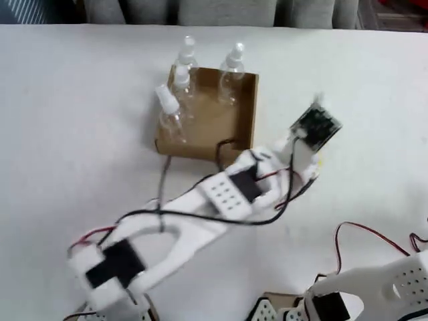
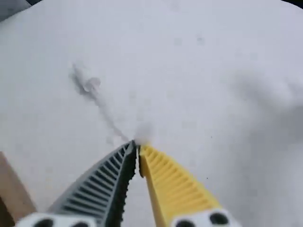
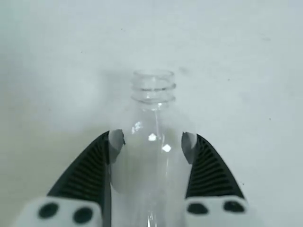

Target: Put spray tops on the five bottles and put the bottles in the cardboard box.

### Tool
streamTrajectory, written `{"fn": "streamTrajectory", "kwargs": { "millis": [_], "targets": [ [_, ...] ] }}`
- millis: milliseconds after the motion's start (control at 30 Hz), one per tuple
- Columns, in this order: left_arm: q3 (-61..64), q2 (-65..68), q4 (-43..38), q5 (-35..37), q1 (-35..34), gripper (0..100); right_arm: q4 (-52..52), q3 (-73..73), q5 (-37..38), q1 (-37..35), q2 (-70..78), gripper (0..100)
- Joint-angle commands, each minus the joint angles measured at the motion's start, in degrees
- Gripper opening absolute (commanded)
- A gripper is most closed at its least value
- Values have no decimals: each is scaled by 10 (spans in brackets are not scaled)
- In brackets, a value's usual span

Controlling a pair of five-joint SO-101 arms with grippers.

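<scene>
Toward the far edge of the table (image 1: pixel 80 100), mid-width, the cardboard box (image 1: pixel 249 114) holds four capped bottles (image 1: pixel 172 110). By the near right corner, the right gripper (image 3: pixel 151 142) clamps the fifth bottle (image 3: pixel 152 94), whose threaded neck is bare. Just right of the box, the left gripper (image 2: pixel 137 145) has its fingers pressed together, holding nothing, with a spray top (image 2: pixel 90 84) lying on the table beyond them. Step in hand: capping the last bottle. The next move calls for picking up the spray top, aligning tube with open neck, then boxing.

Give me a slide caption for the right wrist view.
Right gripper grips a clear bottle with no spray top on its threaded neck.
</scene>
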Motion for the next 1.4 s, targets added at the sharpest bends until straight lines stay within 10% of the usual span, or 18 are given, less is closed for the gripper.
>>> {"fn": "streamTrajectory", "kwargs": {
  "millis": [0,233,433,833,1367],
  "targets": [
    [-171,123,-18,10,7,23,-12,-23,5,20,-5,18],
    [-296,223,63,6,-3,24,-28,-19,4,16,-4,29],
    [-294,142,178,4,-27,24,17,-22,4,-23,-8,215],
    [-279,-30,502,-103,-77,21,212,-156,-33,-80,-22,223],
    [254,-479,394,-143,-180,24,457,-410,-199,-293,-21,125]
  ]
}}
